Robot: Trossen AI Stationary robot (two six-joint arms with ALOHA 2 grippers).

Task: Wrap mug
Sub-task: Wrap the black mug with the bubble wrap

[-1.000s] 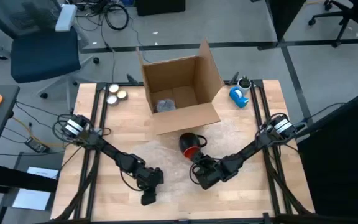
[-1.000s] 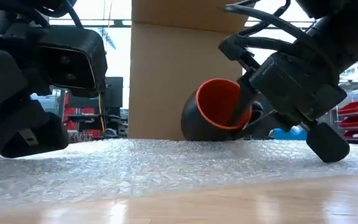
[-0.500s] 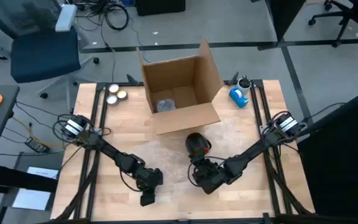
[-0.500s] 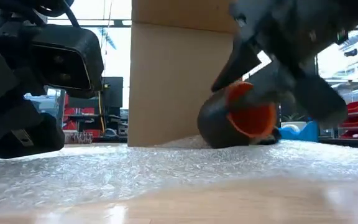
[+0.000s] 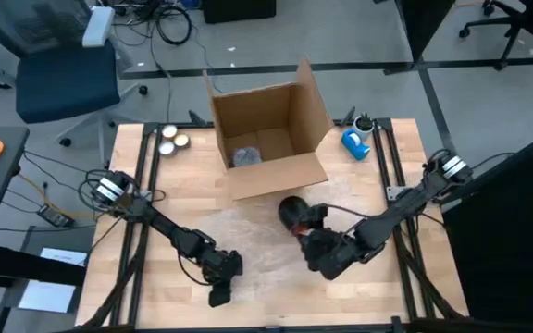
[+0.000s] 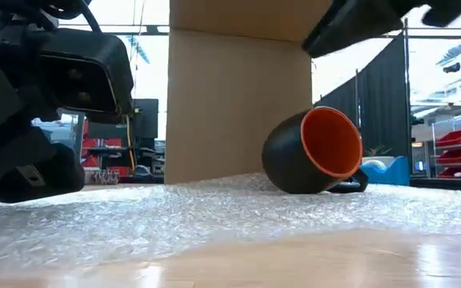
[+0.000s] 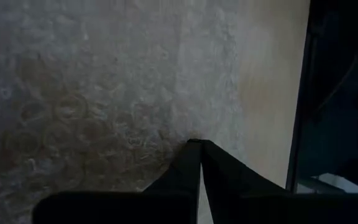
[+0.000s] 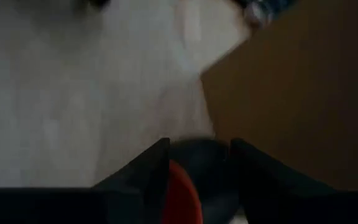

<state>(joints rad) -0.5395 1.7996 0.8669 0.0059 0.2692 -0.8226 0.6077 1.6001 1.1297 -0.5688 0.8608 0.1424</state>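
On bubble wrap (image 6: 214, 212): one mug (image 6: 314, 152).

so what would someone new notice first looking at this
Probably the black mug with its bright orange inside, lying on its side on the bubble wrap just in front of the open cardboard box. The right gripper, fingers open, is raised above the mug, while the left gripper rests shut on the wrap's near left part.
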